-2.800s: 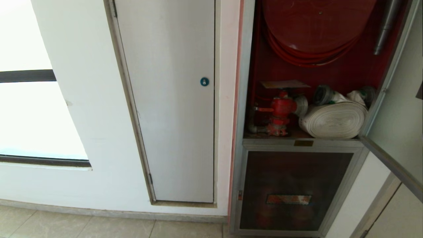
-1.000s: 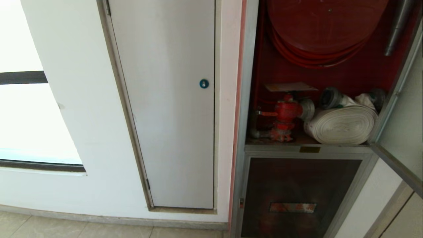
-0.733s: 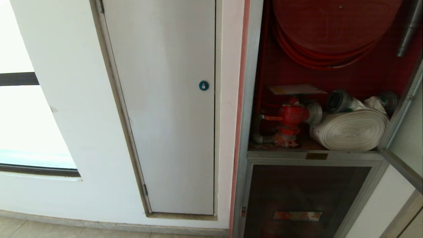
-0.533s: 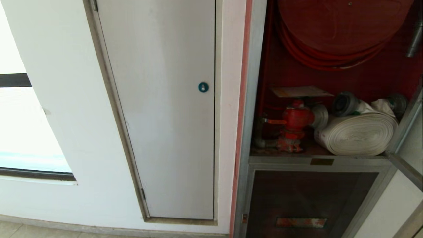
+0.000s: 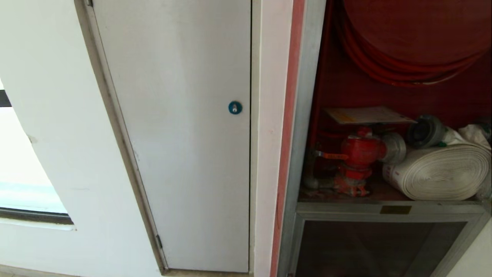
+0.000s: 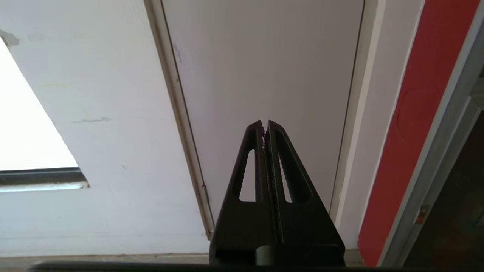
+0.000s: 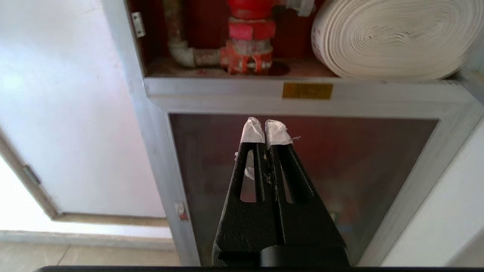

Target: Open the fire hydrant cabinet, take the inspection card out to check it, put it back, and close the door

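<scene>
The right gripper [image 7: 264, 130], a pair of black slotted fingers with white tape wrapped around the tips, is clenched with the fingertips pressed together and nothing between them. It hangs in front of the smaller lower glass door [image 7: 302, 170], a dark tinted pane in an aluminium frame, without touching it. Just above that pane runs the silver metal sill bearing a small brass-coloured plate [image 7: 307, 90].

The left gripper [image 6: 265, 126], plain black slotted fingers, is likewise clenched on nothing and points at the plain grey-white panel door [image 6: 264, 68], which sits in the white wall beside the cabinet. That panel door carries a small blue round lock [image 5: 235, 107].

The fire hydrant cabinet [image 5: 307, 115], a tall silver-metal-framed wall box with a red interior, stands open on the right of the head view. Inside, the red hose reel [image 5: 415, 38] fills the top. Below it, the red valve [image 5: 359, 152] stands on the cabinet floor, and the white rolled hose [image 5: 442, 173] lies just beside it on the right. The inspection card [image 5: 367, 114], a white sheet with a yellow patch near one corner, lies flat on top of the valve, under the reel; its print is too small to read. The large glass door is out of view in all three pictures.
</scene>
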Available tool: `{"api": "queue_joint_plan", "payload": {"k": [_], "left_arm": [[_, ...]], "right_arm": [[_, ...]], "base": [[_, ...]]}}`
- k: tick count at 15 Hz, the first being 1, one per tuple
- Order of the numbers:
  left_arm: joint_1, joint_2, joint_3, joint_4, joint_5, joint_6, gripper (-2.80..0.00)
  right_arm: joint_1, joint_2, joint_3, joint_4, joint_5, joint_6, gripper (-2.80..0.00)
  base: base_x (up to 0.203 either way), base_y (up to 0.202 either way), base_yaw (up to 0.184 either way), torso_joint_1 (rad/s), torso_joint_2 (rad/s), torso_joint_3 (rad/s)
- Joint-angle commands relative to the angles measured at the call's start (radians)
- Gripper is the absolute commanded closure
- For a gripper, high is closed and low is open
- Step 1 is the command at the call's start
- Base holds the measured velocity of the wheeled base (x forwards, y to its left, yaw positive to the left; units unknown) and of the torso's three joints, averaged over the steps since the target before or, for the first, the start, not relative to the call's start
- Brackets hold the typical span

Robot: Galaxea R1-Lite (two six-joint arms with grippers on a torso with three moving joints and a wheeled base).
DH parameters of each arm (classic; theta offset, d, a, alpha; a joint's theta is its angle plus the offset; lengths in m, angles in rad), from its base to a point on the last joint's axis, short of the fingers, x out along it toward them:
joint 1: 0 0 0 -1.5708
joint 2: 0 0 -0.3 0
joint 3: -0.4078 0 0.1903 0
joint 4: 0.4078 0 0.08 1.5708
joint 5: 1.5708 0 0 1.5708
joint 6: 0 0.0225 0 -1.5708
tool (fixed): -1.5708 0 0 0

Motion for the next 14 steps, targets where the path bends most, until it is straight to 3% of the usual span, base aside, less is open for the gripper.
{"api": "queue_joint_plan", "payload": {"k": [1, 10, 14], "left_arm": [[0.000, 0.001, 0.028, -0.001, 0.000, 0.001, 0.00], [0.000, 0.001, 0.028, -0.001, 0.000, -0.001, 0.00], [0.000, 0.001, 0.028, -0.001, 0.000, -0.010, 0.00]], "right_arm": [[0.000, 0.001, 0.000, 0.000, 0.000, 0.000, 0.00], [0.000, 0.001, 0.000, 0.000, 0.000, 0.000, 0.00], [0.000, 0.001, 0.000, 0.000, 0.000, 0.000, 0.00]], "base": [[0.197, 0.000, -0.002, 0.001, 0.00, 0.002], [0.194, 0.000, -0.001, 0.002, 0.00, 0.003], [0.030, 0.000, -0.001, 0.005, 0.00, 0.003]]}}
